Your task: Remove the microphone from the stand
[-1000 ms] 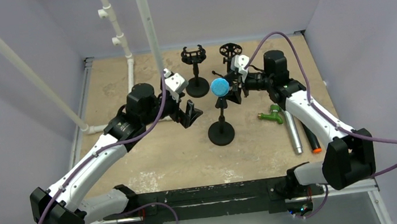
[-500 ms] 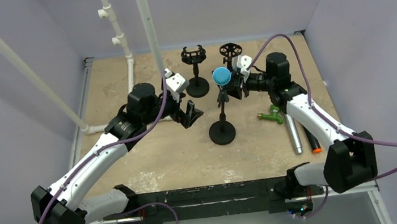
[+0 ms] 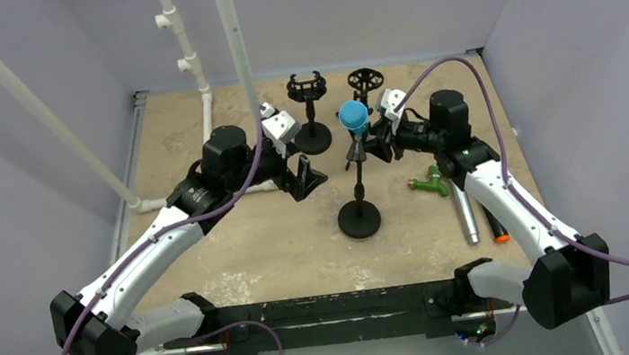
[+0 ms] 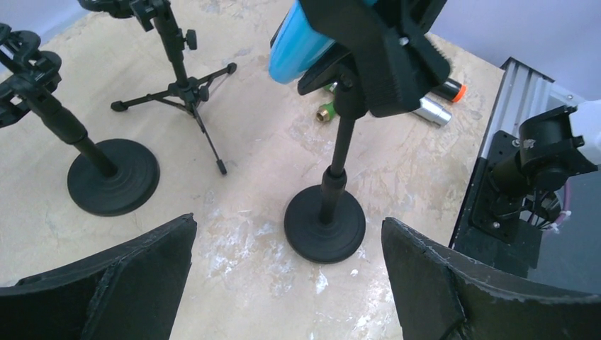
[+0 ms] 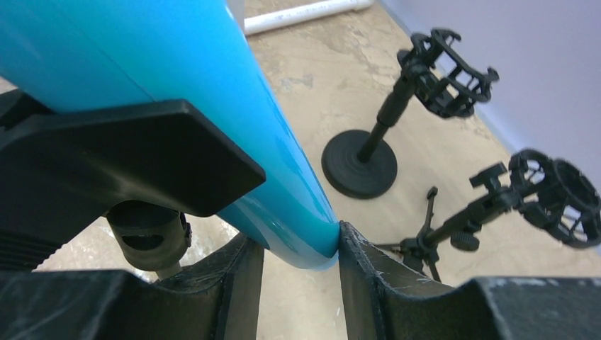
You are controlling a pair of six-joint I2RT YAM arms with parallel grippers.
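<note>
The blue microphone (image 3: pixel 352 117) sits in the black clip of a round-based stand (image 3: pixel 359 219) in the middle of the table. My right gripper (image 3: pixel 376 143) is shut on the microphone's tail end; in the right wrist view the blue body (image 5: pixel 234 120) is pinched between my fingers (image 5: pixel 375 283), with the stand's clip (image 5: pixel 120 156) to the left. My left gripper (image 3: pixel 306 178) is open and empty, left of the stand. In the left wrist view the stand's base (image 4: pixel 324 223) lies between and beyond my open fingers (image 4: pixel 113 290), with the microphone (image 4: pixel 301 39) above.
Two empty black stands are at the back: a round-based one (image 3: pixel 313 137) and a tripod one (image 3: pixel 364 81). A green fitting (image 3: pixel 429 184), a silver cylinder (image 3: pixel 465 213) and an orange-tipped marker (image 3: pixel 496 228) lie at the right. White pipes (image 3: pixel 189 66) stand at the back left.
My right gripper has moved slightly to the right with the microphone; the stand has tipped and shifted slightly right with it. The left gripper has barely moved.
</note>
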